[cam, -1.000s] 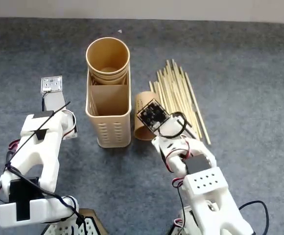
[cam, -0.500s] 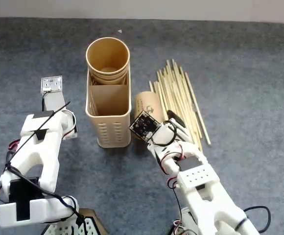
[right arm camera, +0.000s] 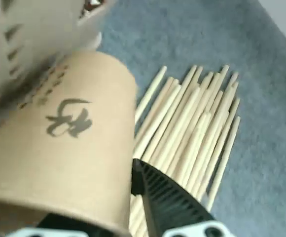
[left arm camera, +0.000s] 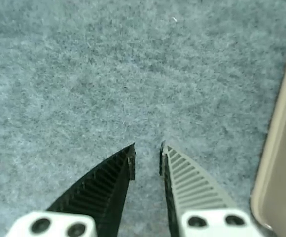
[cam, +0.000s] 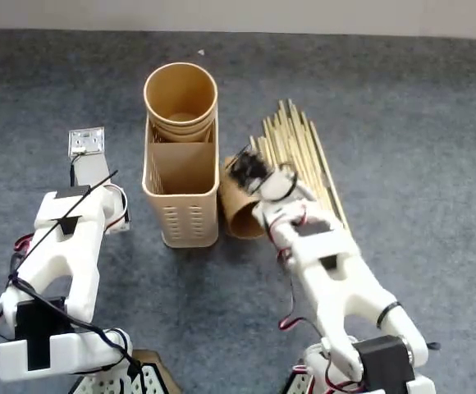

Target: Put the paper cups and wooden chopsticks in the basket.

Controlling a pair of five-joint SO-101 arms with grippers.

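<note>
On the grey desk, a cream basket standing upright, with a stack of paper cups in its far compartment. Just right of the basket, close against its wall, one more paper cup lying on its side. Right of that, a sheaf of wooden chopsticks flat on the desk, fanned toward the far side. Low over the lying paper cup, next to the wooden chopsticks, the right gripper; cannot tell whether apart or clamped. Left of the basket, above bare desk, the left gripper, tips slightly apart, holding nothing.
</note>
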